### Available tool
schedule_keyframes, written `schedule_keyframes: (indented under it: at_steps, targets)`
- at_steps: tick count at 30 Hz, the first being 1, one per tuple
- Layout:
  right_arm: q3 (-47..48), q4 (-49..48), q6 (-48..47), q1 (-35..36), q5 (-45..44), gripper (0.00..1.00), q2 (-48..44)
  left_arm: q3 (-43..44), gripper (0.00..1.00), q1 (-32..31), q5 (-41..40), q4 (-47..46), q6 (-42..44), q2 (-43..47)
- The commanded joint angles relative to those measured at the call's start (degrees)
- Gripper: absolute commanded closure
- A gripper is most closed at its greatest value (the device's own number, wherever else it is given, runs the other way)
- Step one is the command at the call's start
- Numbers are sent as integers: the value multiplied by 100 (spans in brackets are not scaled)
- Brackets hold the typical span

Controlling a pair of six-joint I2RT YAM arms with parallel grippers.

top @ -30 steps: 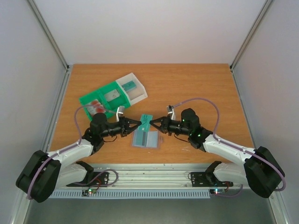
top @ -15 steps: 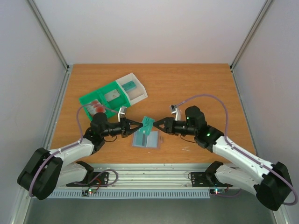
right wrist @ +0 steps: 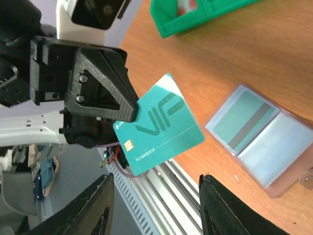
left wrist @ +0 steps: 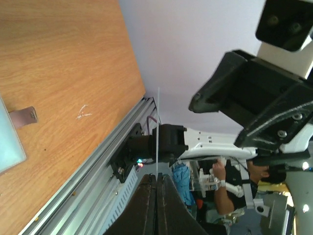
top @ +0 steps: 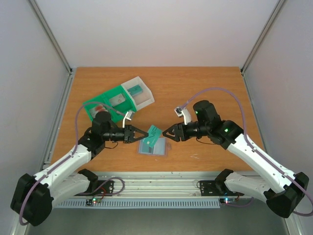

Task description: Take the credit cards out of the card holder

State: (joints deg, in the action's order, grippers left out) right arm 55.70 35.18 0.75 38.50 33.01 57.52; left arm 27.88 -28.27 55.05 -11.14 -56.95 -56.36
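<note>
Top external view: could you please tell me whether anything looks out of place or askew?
Only the teal credit card: it hangs tilted in the air near the open card holder, pinched at one edge by the left tool, the open right tool facing it. Nothing looks spilled or damaged.

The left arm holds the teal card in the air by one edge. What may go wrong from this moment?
1. The left jaws pinch the teal card only near one corner, so it may twist or slip out and fall onto the card holder underneath.
2. The right jaws stand open close to the card's free edge; a careless move there could knock the card loose.
</note>
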Motion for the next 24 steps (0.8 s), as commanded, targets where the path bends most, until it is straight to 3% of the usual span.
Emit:
schedule_keyframes:
  at_steps: [1,6,17,20,24]
  targets:
    - [344,501,-695,-27,577,50,286,368,100,-20,441,1474,1053,233]
    - [423,291,-655,-31,699,47,530,240,100,-20,844,774,831,364]
    - [564,-121,-429,-27,1372,43,1019,244,100,-20,1015,882,936,475]
    - [553,-198,-338,-18,1567,47,1191,267,100,-20,1008,857,948,444]
    - [459,-357,-219,-19,1719,60,1269,313,100,-18,1051,819,964,413]
